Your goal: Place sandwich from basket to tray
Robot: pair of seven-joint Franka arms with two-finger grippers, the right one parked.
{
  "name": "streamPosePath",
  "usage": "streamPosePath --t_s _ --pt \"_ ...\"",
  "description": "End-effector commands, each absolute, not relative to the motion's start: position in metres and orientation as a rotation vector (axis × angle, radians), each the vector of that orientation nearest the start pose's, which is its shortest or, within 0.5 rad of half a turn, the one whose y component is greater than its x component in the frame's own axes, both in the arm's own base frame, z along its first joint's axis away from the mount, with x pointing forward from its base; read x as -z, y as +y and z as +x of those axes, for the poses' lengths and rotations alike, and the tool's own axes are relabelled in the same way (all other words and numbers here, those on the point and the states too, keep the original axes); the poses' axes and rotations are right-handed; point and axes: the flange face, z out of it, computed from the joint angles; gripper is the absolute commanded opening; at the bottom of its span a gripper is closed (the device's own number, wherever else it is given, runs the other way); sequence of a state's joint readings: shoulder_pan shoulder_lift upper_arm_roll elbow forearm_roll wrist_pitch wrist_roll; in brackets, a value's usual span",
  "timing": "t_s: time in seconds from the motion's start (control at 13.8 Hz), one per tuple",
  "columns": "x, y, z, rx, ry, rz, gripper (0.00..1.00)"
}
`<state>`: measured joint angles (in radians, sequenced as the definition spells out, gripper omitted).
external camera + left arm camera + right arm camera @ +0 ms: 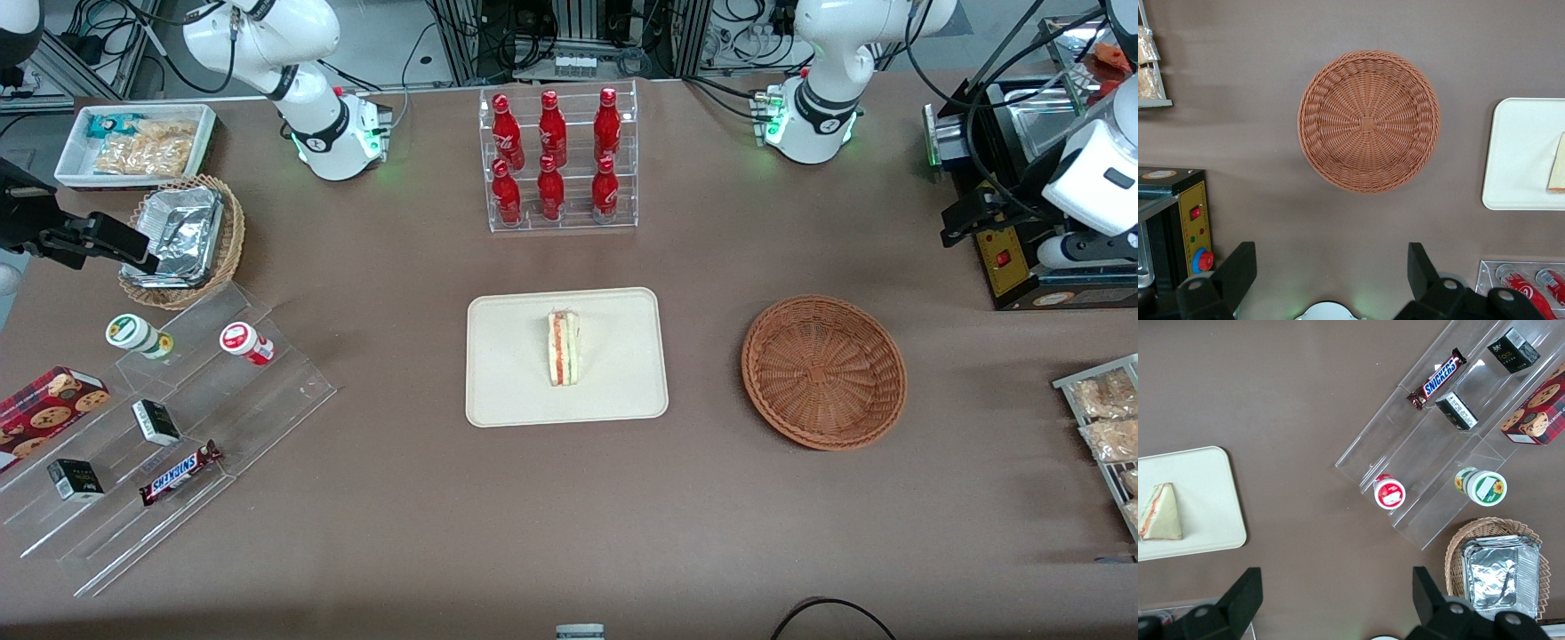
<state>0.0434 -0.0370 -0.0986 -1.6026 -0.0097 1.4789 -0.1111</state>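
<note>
The sandwich (564,348) lies on the cream tray (507,373) in the middle of the table, its red and green filling edge showing. The reddish-brown basket (824,371) sits beside the tray, toward the working arm's end, and holds nothing. My gripper (960,222) hangs high near the black machine, farther from the front camera than the basket, well apart from both. In the left wrist view the gripper (1331,267) is open and holds nothing, with the basket (1368,121) and part of the tray (1521,153) and sandwich (1558,173) in sight.
A clear rack of red bottles (558,160) stands farther back than the tray. A black machine (1022,258) and snack packets (1107,418) sit at the working arm's end. A stepped acrylic shelf (178,427), a tan foil basket (182,240) and a white bin (138,142) sit at the parked arm's end.
</note>
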Motion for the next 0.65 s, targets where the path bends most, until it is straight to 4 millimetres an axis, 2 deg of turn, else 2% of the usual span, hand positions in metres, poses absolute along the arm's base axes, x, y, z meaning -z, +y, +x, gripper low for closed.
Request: streamPosePath --t_s 0.0,0.58 --pt "-0.632 -0.03 0.53 -0.137 -0.079 -3.131 1.0" --pt "-0.635 -0.014 0.529 -0.122 -0.087 -3.078 1.0"
